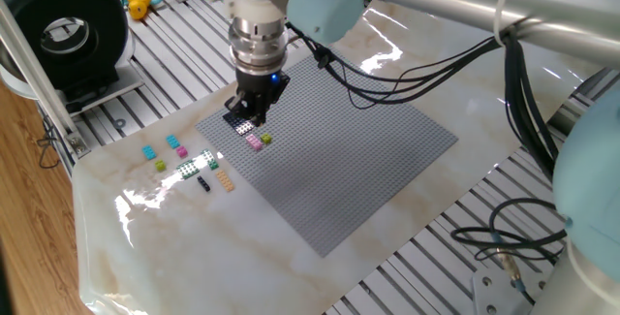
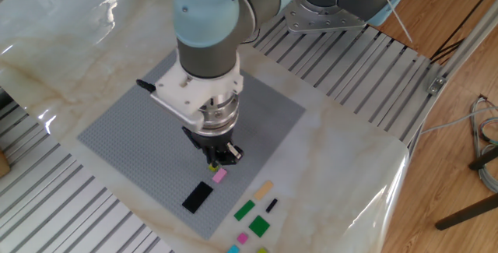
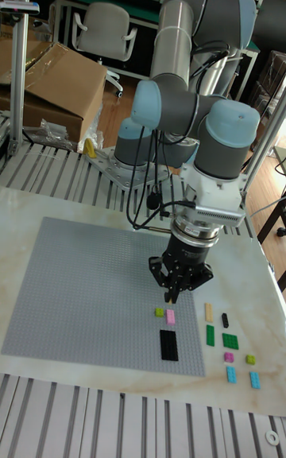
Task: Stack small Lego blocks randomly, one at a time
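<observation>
Tool: I see the tool [image 3: 175, 293] pointing down over the near right part of the grey baseplate [image 3: 79, 291], just above the blocks there. Its fingers stand close together; I cannot tell whether anything is held between them.
Blocks on baseplate: a pink block [image 3: 170, 316] and a lime green block [image 3: 159, 312] sit just beside each other, directly below the tool. A black flat piece [image 3: 168, 343] lies nearer the front edge.
Same pair, one fixed view: pink block [image 1: 255, 141] and lime green block [image 1: 265, 139] lie just off the tool tip [image 1: 247, 121].
Same pair, the other fixed view: the pink block [image 2: 219, 175] shows below the tool [image 2: 220, 156]; the lime one is mostly hidden.
Loose blocks: on the marble surface [image 3: 270, 362], right of the baseplate, I count a tan block [image 3: 209, 312], a small black block [image 3: 225, 319], two green pieces [image 3: 210, 335] [image 3: 230, 340], a pink one [image 3: 229, 357], a lime one [image 3: 250, 359] and two cyan ones [image 3: 231, 374] [image 3: 255, 379].
Stacking: no block visibly sits on another.
</observation>
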{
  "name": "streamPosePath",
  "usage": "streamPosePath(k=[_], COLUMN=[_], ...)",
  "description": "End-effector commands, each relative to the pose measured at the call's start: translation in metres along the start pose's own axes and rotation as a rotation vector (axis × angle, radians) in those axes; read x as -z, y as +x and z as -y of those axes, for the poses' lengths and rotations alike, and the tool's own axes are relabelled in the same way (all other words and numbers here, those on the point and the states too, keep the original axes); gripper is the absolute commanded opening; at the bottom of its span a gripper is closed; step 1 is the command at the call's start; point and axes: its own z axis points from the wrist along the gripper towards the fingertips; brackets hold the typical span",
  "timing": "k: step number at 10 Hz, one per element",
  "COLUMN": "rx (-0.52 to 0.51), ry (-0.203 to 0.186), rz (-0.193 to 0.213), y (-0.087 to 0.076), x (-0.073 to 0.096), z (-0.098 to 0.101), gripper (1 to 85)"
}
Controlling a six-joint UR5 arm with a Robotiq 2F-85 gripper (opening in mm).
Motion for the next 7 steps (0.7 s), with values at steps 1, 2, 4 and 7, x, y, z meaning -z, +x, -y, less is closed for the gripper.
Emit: streamPosePath(k=[1,2,4,7], rx=[-0.016,0.005,0.042,-0.021], ry=[0.005,-0.031,-0.029,-0.033], rz=[-0.001,0.013,0.024,-0.012], y=[-0.001,-0.006,-0.007,0.002], x=[0.0,-0.005,-0.012,-0.012], z=[0.012,0.01,0.015,0.015], gripper=[1.3,1.3,1.3,1.3])
